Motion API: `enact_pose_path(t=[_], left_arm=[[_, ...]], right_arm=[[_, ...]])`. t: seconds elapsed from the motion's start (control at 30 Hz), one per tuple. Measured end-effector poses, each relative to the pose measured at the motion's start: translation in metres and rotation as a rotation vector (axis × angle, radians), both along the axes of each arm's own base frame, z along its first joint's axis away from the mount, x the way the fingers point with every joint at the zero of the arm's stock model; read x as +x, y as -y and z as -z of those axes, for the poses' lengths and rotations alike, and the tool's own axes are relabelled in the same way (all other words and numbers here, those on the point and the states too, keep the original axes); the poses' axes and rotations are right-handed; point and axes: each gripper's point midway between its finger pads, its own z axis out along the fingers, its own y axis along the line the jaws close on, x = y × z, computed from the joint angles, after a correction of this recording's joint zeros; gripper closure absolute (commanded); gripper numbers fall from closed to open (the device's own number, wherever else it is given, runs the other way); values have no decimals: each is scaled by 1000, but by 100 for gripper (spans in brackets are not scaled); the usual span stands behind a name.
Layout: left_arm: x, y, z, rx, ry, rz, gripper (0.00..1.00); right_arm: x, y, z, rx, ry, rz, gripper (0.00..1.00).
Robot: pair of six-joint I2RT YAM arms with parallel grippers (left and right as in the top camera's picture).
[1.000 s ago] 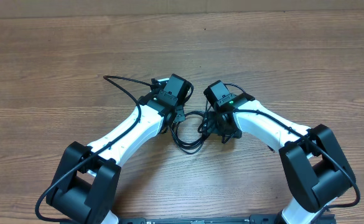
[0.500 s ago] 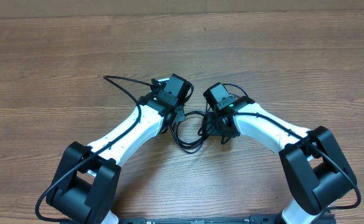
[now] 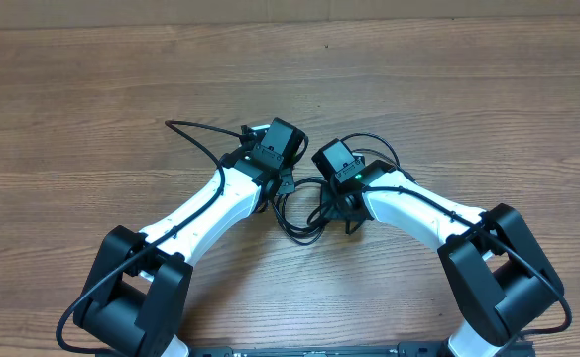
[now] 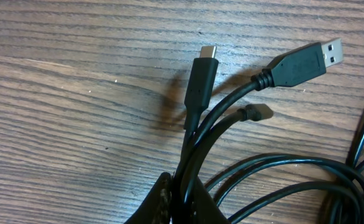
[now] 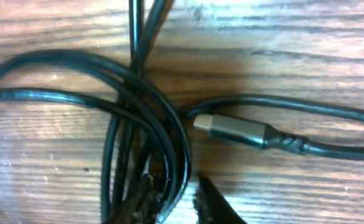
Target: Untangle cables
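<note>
From above, the cables [image 3: 304, 210] lie in a small loose knot on the wooden surface [image 3: 121, 79]. The left claw [image 3: 280, 185] is at one side of the cables and the right claw [image 3: 345, 205] at the other, both right down on them. One strand arcs away from the cables past the right claw.

In the left wrist view, the left claw [image 4: 183, 190] is pressed together on several strands of the cables. Beyond the pinch they fan out into three ends: a USB-C plug [image 4: 201, 79], a USB-A plug [image 4: 303, 62] and a small stubby tip [image 4: 254, 112]. More loops curl off beside the pinch.

In the right wrist view, the right claw [image 5: 177, 200] has its fingers [image 5: 214, 202] close on either side of a crossing of loops. I cannot tell whether they actually bite. A grey-shelled plug [image 5: 231, 129] lies just beside that crossing, inside another loop.

The step in hand looks like the first pull-apart, with each side taking its own part of the cables. Next, the right claw likely needs a sure hold on one strand only. Then both should draw slowly apart so that a plug end slips back through its loop rather than tightening the knot.

No brand, label or lettering is readable on any plug.
</note>
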Motion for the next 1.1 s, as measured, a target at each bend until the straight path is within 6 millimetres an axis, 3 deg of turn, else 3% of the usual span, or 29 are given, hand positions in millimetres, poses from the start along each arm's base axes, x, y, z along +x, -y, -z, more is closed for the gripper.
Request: enact_pose_path(t=[0.07,0.13,0.3,0.47,0.53,0.67,0.83,0.9,0.97,1.1], left_arm=[[0,0,0,-2,-1,1,90],[0,0,0,-2,-1,1,88],[0,0,0,-2,-1,1,79],[0,0,0,-1,0,0,56],[1,-1,0,9,3,10,38],[1,-4,0,26,-5,36,14],[10,-19,-8,17,-23,25,9],[16,-21,-14,-18,-30,41,6],[20,-17,-19,-73,-38,95,1],[14,7,-30,-213,-64,279,1]], right_arm=[[1,-1,1,1,3,-1,83],[1,-1,2,-4,4,-2,96],[5,-3,3,-3,4,1,96],[5,-1,2,-1,-5,7,96],[4,1,2,1,-16,14,96],[0,11,-1,-4,-49,36,96],[4,17,-16,9,-21,55,96],[7,16,-31,33,18,55,96],[10,14,-45,55,53,54,96],[11,14,-61,77,86,55,96]])
